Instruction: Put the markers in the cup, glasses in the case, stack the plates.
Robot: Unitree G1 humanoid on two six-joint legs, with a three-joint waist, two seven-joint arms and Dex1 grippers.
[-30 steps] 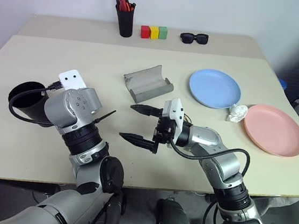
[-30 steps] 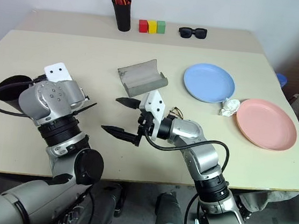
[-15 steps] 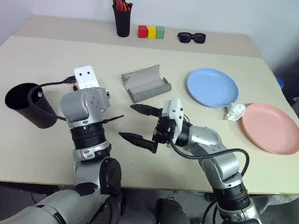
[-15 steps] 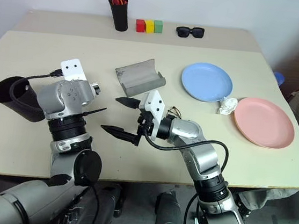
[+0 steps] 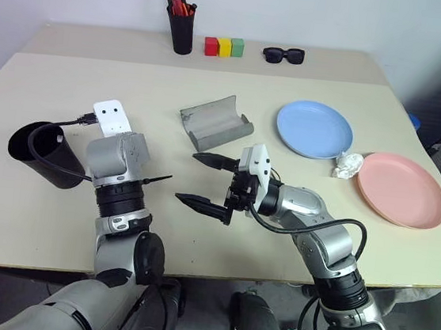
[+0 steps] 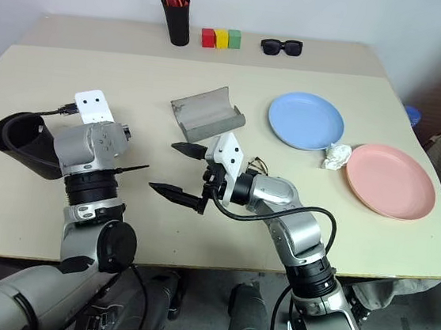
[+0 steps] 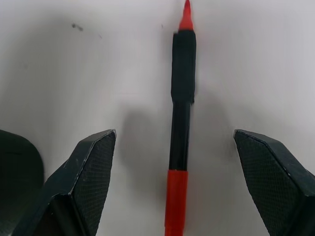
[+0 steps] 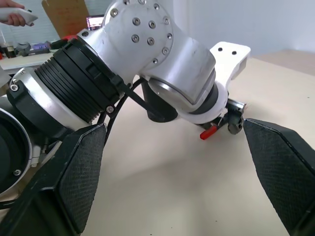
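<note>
left hand (image 7: 177, 182) astride red marker (image 7: 180, 123), lower end cropped

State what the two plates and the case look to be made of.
Blue plate and pink plate: likely plastic, going by the flat uniform colour and smooth, softly shiny surface. Case: grey with a dull, slightly fuzzy look, probably felt over a stiff shell, since it holds its curve.

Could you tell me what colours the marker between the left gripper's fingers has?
Red with a black middle section; the slim marker pen shows best in the left wrist view.
</note>
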